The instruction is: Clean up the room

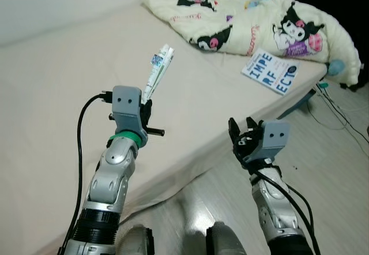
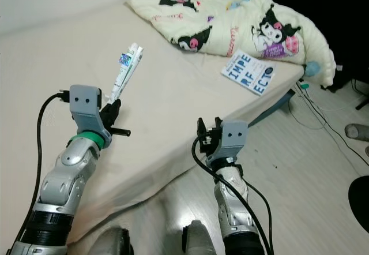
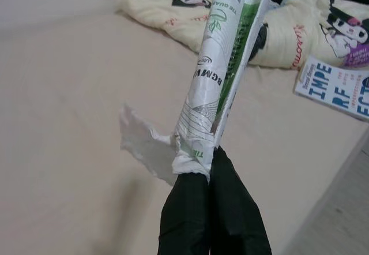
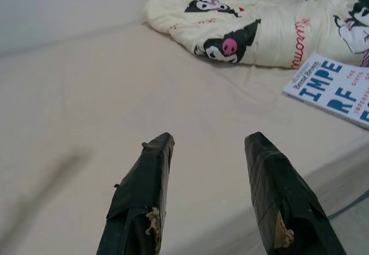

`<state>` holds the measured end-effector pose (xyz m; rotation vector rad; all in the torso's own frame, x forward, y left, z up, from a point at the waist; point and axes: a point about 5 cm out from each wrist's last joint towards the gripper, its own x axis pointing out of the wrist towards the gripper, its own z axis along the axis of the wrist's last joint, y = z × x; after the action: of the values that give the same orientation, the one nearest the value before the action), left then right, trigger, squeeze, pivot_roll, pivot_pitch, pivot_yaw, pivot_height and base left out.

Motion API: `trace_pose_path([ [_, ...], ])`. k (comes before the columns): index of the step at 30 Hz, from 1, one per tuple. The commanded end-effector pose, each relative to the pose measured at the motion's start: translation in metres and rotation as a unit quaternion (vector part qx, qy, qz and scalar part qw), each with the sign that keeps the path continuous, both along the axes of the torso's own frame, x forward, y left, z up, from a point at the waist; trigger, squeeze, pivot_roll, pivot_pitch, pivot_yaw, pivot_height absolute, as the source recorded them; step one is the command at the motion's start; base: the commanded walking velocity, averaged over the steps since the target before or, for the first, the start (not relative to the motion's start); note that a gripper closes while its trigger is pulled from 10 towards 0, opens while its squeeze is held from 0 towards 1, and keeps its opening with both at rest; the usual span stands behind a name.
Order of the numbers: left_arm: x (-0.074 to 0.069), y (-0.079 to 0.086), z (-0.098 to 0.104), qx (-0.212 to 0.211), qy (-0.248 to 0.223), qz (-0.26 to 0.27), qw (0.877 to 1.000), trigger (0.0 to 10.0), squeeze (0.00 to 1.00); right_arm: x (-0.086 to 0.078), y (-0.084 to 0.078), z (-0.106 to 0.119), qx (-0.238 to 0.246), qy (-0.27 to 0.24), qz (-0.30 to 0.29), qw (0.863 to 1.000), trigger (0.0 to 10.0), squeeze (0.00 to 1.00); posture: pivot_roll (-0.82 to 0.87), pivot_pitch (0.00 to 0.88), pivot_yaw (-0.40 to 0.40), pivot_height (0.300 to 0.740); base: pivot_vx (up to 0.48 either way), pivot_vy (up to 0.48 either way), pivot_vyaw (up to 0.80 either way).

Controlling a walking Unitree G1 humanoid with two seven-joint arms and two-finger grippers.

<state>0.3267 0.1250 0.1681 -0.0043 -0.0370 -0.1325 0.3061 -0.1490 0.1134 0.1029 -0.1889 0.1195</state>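
Pinching the light, crumply wrapper point(image 1: 158, 70) by its torn end in my left gripper point(image 3: 212, 154), fingers clamped, right gripper point(image 4: 210, 145) spread wide above the bed point(image 1: 57, 82).

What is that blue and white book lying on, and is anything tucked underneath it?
The book lies flat on the beige bed, near its corner, just beside the cartoon-print blanket. Only the bed sheet shows around it; whatever might be beneath stays hidden by its cover.

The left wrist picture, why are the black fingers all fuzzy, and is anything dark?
In the left wrist view the fingers sit too near the lens, so they blur, while the wrapper they pinch reads sharper. In the right wrist view the open fingertips are soft too. In the eye views the corner behind the blanket is black.
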Motion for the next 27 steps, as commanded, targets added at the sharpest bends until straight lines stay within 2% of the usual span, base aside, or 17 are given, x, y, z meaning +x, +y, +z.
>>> trace_pose_path([
  [1, -0.003, 0.001, -0.013, 0.014, 0.019, 0.001, 1.0, 10.0, 0.0, -0.002, -0.002, -0.008, -0.003, 0.014, -0.008, 1.0, 10.0, 0.0, 0.01, 0.106, 0.021, 0.726, 0.0, 0.0, 0.0],
  [6, -0.011, 0.003, -0.022, 0.042, 0.027, -0.017, 0.999, 10.0, 0.0, -0.004, -0.003, -0.015, -0.011, 0.026, -0.014, 1.0, 10.0, 0.0, 0.01, 0.1, 0.025, 0.74, 0.0, 0.0, 0.0],
  [8, -0.024, 0.009, -0.041, 0.071, 0.043, -0.049, 0.995, 10.0, 0.0, -0.01, -0.003, -0.032, -0.018, 0.053, -0.012, 0.998, 10.0, 0.0, 0.02, 0.092, 0.022, 0.74, 0.0, 0.0, 0.0],
  [9, -0.024, 0.009, -0.041, 0.071, 0.043, -0.049, 0.995, 10.0, 0.0, -0.01, -0.003, -0.032, -0.018, 0.053, -0.012, 0.998, 10.0, 0.0, 0.02, 0.092, 0.022, 0.74, 0.0, 0.0, 0.0],
  [10, -0.032, 0.02, -0.061, 0.09, 0.065, -0.045, 0.993, 10.0, 0.0, -0.017, -0.002, -0.048, -0.022, 0.079, -0.004, 0.997, 10.0, 0.0, 0.02, 0.086, 0.021, 0.74, 0.0, 0.0, 0.0],
  [12, -0.034, 0.024, -0.068, 0.093, 0.073, -0.037, 0.992, 10.0, 0.0, -0.019, -0.002, -0.053, -0.025, 0.088, -0.001, 0.996, 10.0, 0.0, 0.02, 0.086, 0.021, 0.74, 0.0, 0.0, 0.0],
  [13, -0.041, 0.033, -0.086, 0.1, 0.09, -0.022, 0.991, 10.0, 0.0, -0.028, 0.0, -0.069, -0.018, 0.116, 0.009, 0.993, 10.0, 0.0, 0.02, 0.08, 0.017, 0.74, 0.0, 0.0, 0.0],
  [15, -0.047, 0.036, -0.102, 0.11, 0.108, -0.02, 0.988, 10.0, 0.0, -0.036, 0.002, -0.084, -0.028, 0.142, 0.015, 0.989, 10.0, 0.0, 0.03, 0.077, 0.014, 0.74, 0.0, 0.0, 0.0],
  [19, -0.05, 0.038, -0.114, 0.126, 0.124, -0.015, 0.984, 10.0, 0.0, -0.041, 0.003, -0.094, -0.032, 0.16, 0.016, 0.987, 10.0, 0.0, 0.03, 0.067, 0.014, 0.74, 0.0, 0.0, 0.0],
  [23, -0.055, 0.046, -0.14, 0.149, 0.164, 0.024, 0.975, 10.0, 0.0, -0.045, 0.007, -0.104, -0.035, 0.18, 0.019, 0.983, 10.0, 0.0, 0.02, 0.049, 0.019, 0.74, 0.0, 0.0, 0.0],
  [27, -0.055, 0.048, -0.142, 0.149, 0.163, 0.03, 0.975, 10.0, 0.0, -0.041, 0.009, -0.101, -0.035, 0.173, 0.02, 0.984, 10.0, 0.0, 0.01, 0.04, 0.019, 0.74, 0.0, 0.0, 0.0],
])
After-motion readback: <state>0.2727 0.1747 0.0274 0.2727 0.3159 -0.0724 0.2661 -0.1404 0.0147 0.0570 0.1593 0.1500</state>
